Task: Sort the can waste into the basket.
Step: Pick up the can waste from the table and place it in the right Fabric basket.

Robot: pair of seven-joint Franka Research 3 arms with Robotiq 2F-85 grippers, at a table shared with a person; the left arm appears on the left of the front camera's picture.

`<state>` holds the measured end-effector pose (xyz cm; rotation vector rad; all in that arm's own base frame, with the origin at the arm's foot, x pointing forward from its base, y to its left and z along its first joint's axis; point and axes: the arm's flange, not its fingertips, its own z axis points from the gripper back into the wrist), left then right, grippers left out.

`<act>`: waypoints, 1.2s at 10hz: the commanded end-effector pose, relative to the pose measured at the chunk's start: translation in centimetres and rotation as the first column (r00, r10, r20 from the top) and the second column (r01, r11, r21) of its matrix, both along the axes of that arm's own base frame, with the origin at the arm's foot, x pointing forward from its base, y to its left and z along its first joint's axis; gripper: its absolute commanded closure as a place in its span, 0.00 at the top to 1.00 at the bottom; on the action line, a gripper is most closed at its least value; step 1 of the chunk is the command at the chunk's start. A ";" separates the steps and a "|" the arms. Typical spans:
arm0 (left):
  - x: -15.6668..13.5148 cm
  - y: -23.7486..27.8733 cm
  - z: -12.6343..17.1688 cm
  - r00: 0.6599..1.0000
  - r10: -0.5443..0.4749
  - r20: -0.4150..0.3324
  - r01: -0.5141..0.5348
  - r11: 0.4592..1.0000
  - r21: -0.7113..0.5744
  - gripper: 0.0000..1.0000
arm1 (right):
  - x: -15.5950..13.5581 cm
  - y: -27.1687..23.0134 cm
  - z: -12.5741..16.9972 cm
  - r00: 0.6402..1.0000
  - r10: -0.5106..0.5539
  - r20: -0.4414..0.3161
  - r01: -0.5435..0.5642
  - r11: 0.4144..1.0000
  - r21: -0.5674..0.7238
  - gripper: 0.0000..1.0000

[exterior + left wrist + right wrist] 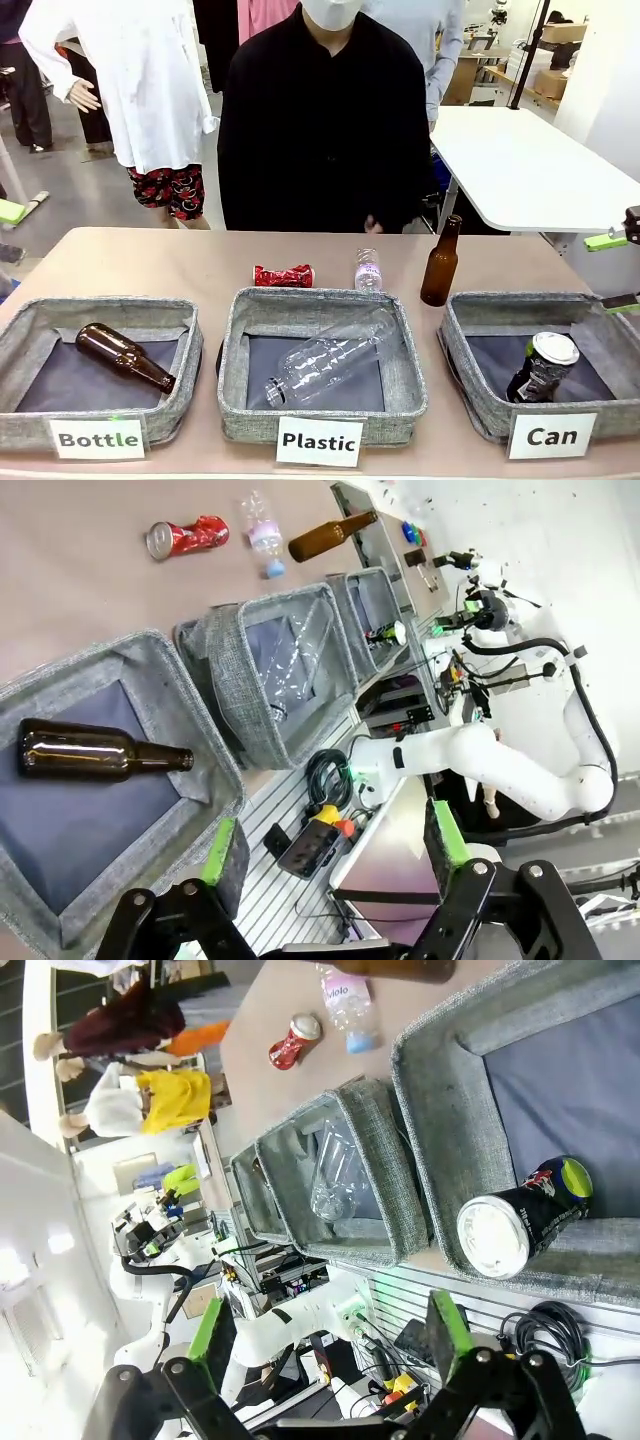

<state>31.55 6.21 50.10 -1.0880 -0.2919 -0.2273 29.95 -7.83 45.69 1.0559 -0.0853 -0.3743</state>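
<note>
Spanning the front view, a tan table [150,260] is pictured with a person in black [320,130] stood at its twelve o'clock edge. Three grey fabric baskets are lined along the near edge: the "Bottle" basket [100,305] at eight o'clock, the "Plastic" basket [320,300] at six o'clock and the "Can" basket [520,300] at four o'clock.

The left gripper [333,840] is seen in its wrist view with jaws spread wide and nothing between the green pads. The right gripper [327,1328] is likewise released and empty.

A brown glass bottle [122,355] is laid in the "Bottle" basket, neck toward four o'clock. A clear plastic bottle [330,358] is laid in the "Plastic" basket, cap toward seven o'clock. A second brown bottle [440,262] is stood upright on the table at eleven o'clock of the "Can" basket. A small clear bottle [368,270] is laid at one o'clock of the "Plastic" basket.

The dark can [540,368] is leaned inside the "Can" basket, its silver top tipped toward one o'clock. The red can [284,276] is left on its side on the bare table at twelve o'clock of the "Plastic" basket, outside every basket.
</note>
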 end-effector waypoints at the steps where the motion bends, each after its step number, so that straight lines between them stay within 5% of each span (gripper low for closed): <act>1: -0.1 0.2 -0.1 1.000 -0.007 0.010 0.007 1.000 -0.010 0.91 | -0.1 -0.1 -0.1 1.000 0.018 0.016 -0.018 1.000 0.004 1.00; 4: -0.1 0.2 -0.1 1.000 -0.007 0.010 0.007 1.000 -0.010 0.91 | 0.0 0.0 0.0 1.000 0.000 0.000 0.000 1.000 0.000 1.00; 5: -0.1 0.2 -0.1 1.000 -0.007 0.010 0.007 1.000 -0.010 0.91 | -1.7 0.7 0.4 0.991 0.033 0.127 -0.013 0.988 -0.154 1.00; 7: -0.1 0.2 -0.1 1.000 -0.007 0.010 0.007 1.000 -0.010 0.91 | 6.3 5.8 1.8 0.909 0.325 0.260 -0.229 0.912 -0.340 1.00; 9: -0.1 0.2 -0.1 1.000 -0.007 0.010 0.007 1.000 -0.010 0.91 | 9.9 7.3 2.5 0.903 0.314 0.292 -0.184 0.899 -0.398 1.00; 10: -0.1 0.2 -0.1 1.000 -0.007 0.010 0.007 1.000 -0.010 0.91 | 8.5 5.1 3.0 0.916 0.294 0.273 -0.179 0.909 -0.377 1.00; 12: -0.1 0.2 -0.1 1.000 -0.007 0.010 0.007 1.000 -0.010 0.91 | 1.0 -1.8 3.6 0.913 0.327 0.243 -0.264 0.930 -0.256 1.00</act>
